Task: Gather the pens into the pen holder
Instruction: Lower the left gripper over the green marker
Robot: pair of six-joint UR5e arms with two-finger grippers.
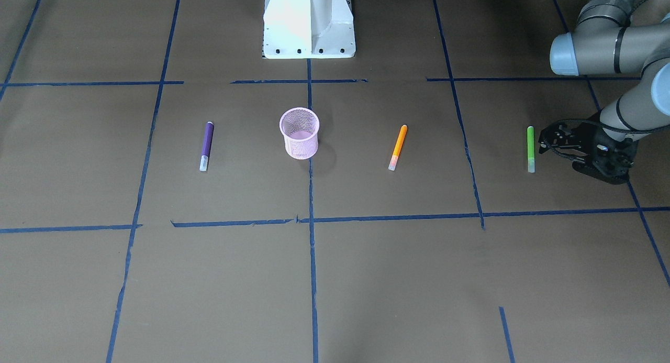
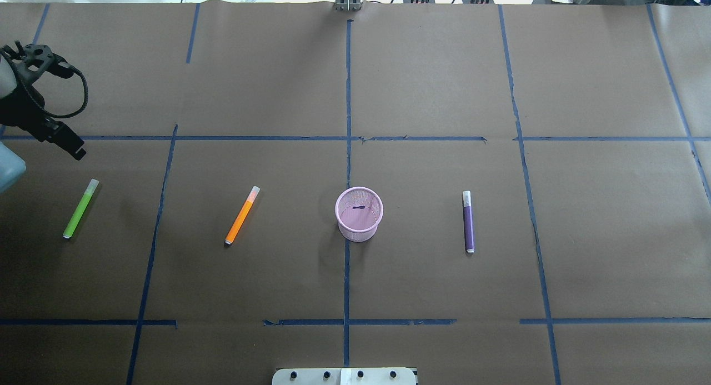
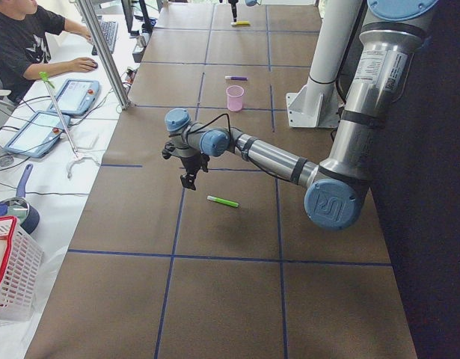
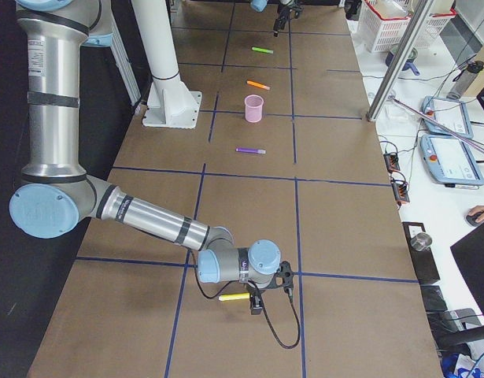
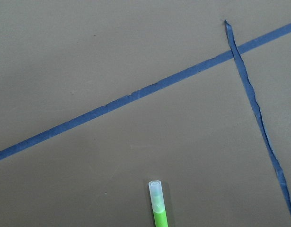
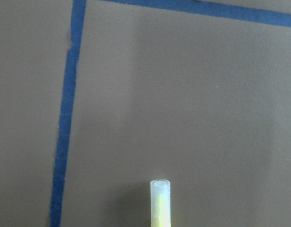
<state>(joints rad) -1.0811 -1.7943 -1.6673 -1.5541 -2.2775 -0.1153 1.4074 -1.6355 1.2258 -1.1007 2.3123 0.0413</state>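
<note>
The pink mesh pen holder (image 2: pixel 359 214) stands upright mid-table. The purple pen (image 2: pixel 468 224) lies to its right, the orange pen (image 2: pixel 242 215) to its left, and the green pen (image 2: pixel 79 209) far left. All lie flat. My left gripper (image 2: pixel 78 150) hovers just beyond the green pen's pale cap end (image 5: pixel 156 194), apart from it; it is open and empty. My right gripper (image 4: pixel 256 305) shows only in the exterior right view, and it is open. It sits beside a yellow pen (image 4: pixel 234 297).
The yellow pen's pale cap (image 6: pixel 160 196) shows at the bottom of the right wrist view. Blue tape lines (image 2: pixel 347 124) grid the brown paper. The robot base (image 1: pixel 309 22) stands at the table's near edge. Operator desks with tablets (image 3: pixel 72 93) lie beyond the far edge.
</note>
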